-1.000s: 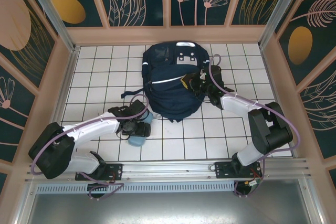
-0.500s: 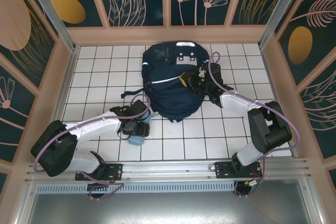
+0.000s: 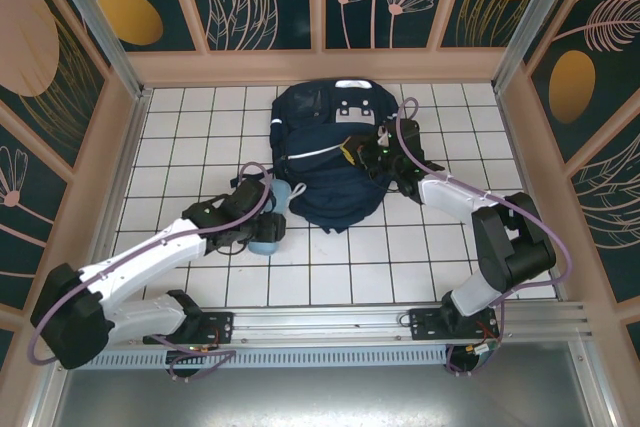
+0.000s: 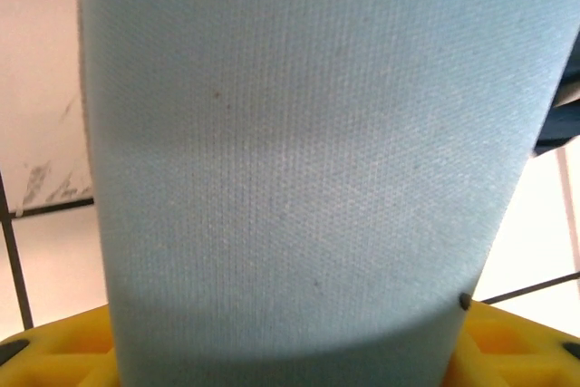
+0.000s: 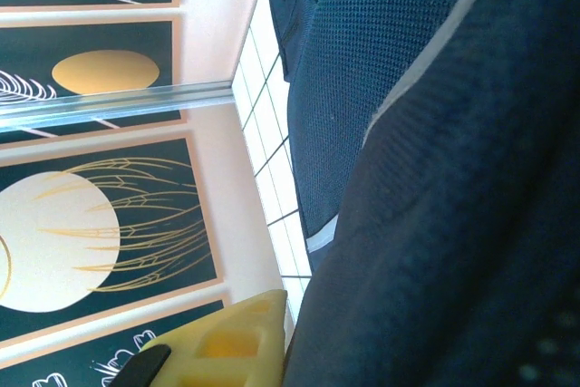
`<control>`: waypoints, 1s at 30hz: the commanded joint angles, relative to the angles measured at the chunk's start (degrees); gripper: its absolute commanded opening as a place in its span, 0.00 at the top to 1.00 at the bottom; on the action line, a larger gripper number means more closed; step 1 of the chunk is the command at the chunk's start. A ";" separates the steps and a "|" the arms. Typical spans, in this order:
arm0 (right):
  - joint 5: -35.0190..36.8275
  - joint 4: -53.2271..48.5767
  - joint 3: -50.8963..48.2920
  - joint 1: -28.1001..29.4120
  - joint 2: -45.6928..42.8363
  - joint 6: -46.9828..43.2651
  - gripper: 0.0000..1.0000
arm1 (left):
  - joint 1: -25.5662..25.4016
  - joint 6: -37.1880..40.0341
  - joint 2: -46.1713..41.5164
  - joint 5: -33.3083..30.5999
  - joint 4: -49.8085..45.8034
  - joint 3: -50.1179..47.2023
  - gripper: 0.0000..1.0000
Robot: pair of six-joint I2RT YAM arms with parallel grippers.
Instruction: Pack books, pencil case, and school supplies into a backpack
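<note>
Since a second ago the left gripper [image 3: 257, 227] has swung from 6 o'clock toward 12, carrying the pale blue fabric pencil case [image 3: 266, 243] clamped between its yellow fingers [image 4: 507, 342] up to the 8 o'clock edge of the large dark navy fabric backpack [image 3: 320, 122]. That backpack lies at 12 o'clock on the white tiled table [image 3: 180, 137]. The right gripper [image 3: 362, 152], jaws narrowed almost together, sits in the fabric at its 3 o'clock side.
</note>
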 commanded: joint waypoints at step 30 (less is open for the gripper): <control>-1.54 -0.78 5.47 4.76 -6.16 -4.58 1.00 | -0.23 3.77 32.09 7.88 1.25 31.13 0.63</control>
